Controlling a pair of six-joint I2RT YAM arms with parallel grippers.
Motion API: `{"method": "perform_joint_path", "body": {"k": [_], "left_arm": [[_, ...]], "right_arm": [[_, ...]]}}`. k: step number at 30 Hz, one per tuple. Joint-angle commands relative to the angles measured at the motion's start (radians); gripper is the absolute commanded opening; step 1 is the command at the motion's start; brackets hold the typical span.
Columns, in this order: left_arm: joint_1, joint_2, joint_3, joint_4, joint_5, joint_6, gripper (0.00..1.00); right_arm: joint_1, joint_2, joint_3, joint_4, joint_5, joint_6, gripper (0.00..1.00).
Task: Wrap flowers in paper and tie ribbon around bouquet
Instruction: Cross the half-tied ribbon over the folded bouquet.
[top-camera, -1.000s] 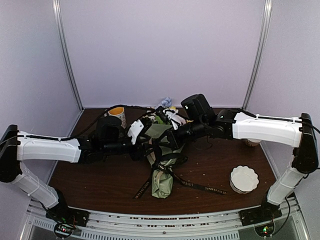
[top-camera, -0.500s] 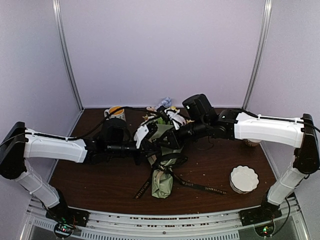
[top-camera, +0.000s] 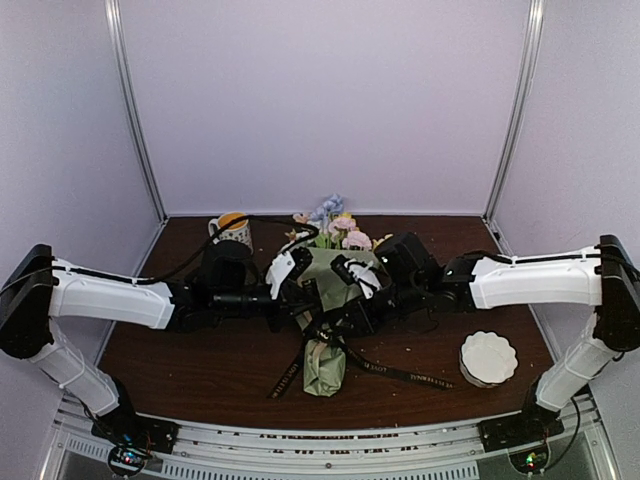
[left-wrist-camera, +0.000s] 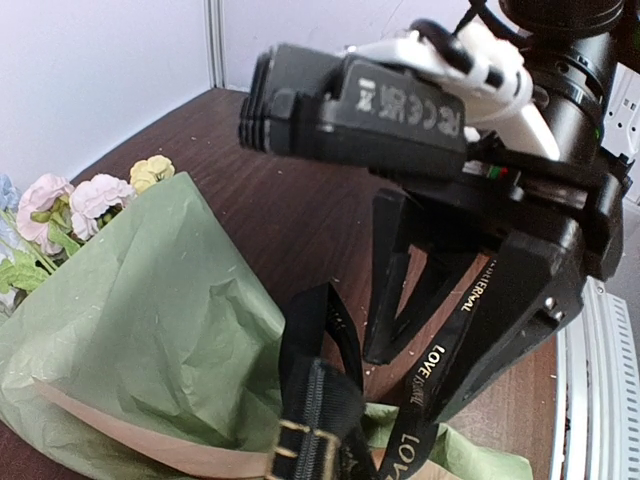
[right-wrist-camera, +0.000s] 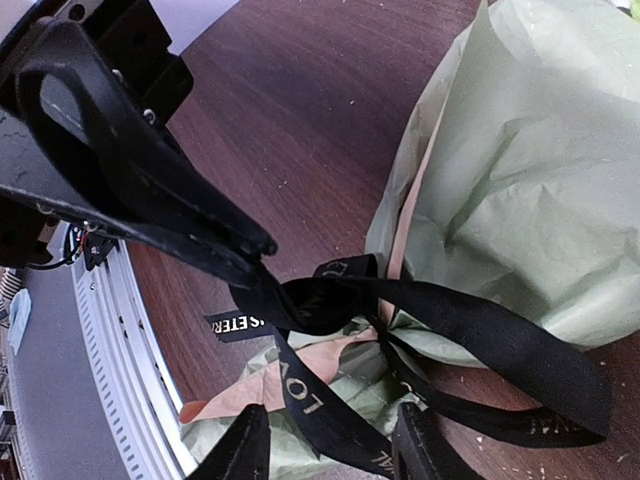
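Note:
The bouquet lies mid-table. Its pastel flowers stick out of the far, wide end of the sage-green paper. The black lettered ribbon is looped round the cone's narrow part, and its tails trail toward the front. My left gripper is shut on a ribbon loop just above the paper. My right gripper faces it from the right. It is open, and a ribbon strand runs loose between its fingers.
A mug with something yellow in it stands at the back left. A white fluted bowl sits at the front right. The metal rail runs along the table's near edge.
My left gripper has moved right and closed on the ribbon. My right gripper has let go, opened, and dropped lower and nearer. That uncovered the flowers in the top view.

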Motion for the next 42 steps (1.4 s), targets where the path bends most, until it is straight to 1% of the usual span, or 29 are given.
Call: {"method": "perform_joint_path", "body": {"k": [1, 3, 7, 9, 11, 13, 14, 17, 18, 19, 22, 25, 26, 29, 30, 37, 42], "left_arm": [[0.002, -0.011, -0.004, 0.056, -0.007, -0.01, 0.0], [0.002, -0.013, -0.004, 0.052, -0.01, -0.009, 0.0], [0.002, -0.018, -0.004, 0.048, -0.026, -0.01, 0.0], [0.002, -0.014, -0.002, 0.046, -0.028, -0.007, 0.0], [0.003, -0.01, 0.003, 0.042, -0.027, -0.007, 0.0], [0.003, -0.006, 0.005, 0.039, -0.025, -0.01, 0.0], [0.003, -0.006, 0.005, 0.039, -0.026, -0.01, 0.0], [0.005, -0.005, 0.01, 0.033, -0.025, -0.008, 0.0], [0.006, -0.007, 0.011, 0.031, -0.026, -0.007, 0.0], [0.009, -0.007, 0.011, 0.029, -0.025, -0.009, 0.0], [0.014, -0.012, 0.006, 0.026, -0.029, -0.01, 0.0], [0.016, -0.015, 0.002, 0.026, -0.029, -0.009, 0.0], [0.017, -0.016, 0.002, 0.025, -0.028, -0.009, 0.0], [0.019, -0.019, 0.002, 0.019, -0.027, -0.011, 0.0], [0.02, -0.022, -0.002, 0.02, -0.027, -0.011, 0.0], [0.038, -0.032, -0.036, 0.03, -0.037, -0.024, 0.0], [0.039, -0.02, -0.044, 0.036, -0.036, -0.029, 0.0]], "right_arm": [[0.01, 0.05, 0.017, 0.104, -0.034, 0.005, 0.46], [0.01, 0.087, 0.03, 0.107, -0.062, 0.006, 0.48], [0.009, 0.124, 0.018, 0.15, -0.101, 0.024, 0.49], [0.01, 0.13, 0.008, 0.18, -0.131, 0.038, 0.48], [0.01, 0.134, 0.002, 0.191, -0.144, 0.047, 0.44], [0.01, 0.135, -0.007, 0.195, -0.148, 0.053, 0.43], [0.01, 0.134, -0.01, 0.197, -0.148, 0.055, 0.41], [0.009, 0.124, -0.019, 0.194, -0.142, 0.059, 0.19], [0.009, 0.122, -0.022, 0.191, -0.145, 0.06, 0.16], [0.009, 0.118, -0.022, 0.186, -0.148, 0.059, 0.16], [0.01, 0.111, -0.032, 0.181, -0.146, 0.06, 0.26], [0.009, 0.115, -0.033, 0.179, -0.148, 0.061, 0.26], [0.01, 0.116, -0.033, 0.18, -0.153, 0.065, 0.23], [0.009, 0.109, -0.038, 0.175, -0.155, 0.067, 0.05], [0.009, 0.098, -0.043, 0.17, -0.153, 0.063, 0.01], [0.001, -0.002, -0.086, 0.0, -0.031, 0.053, 0.0], [-0.015, -0.051, -0.18, -0.044, 0.031, 0.104, 0.0]]}}
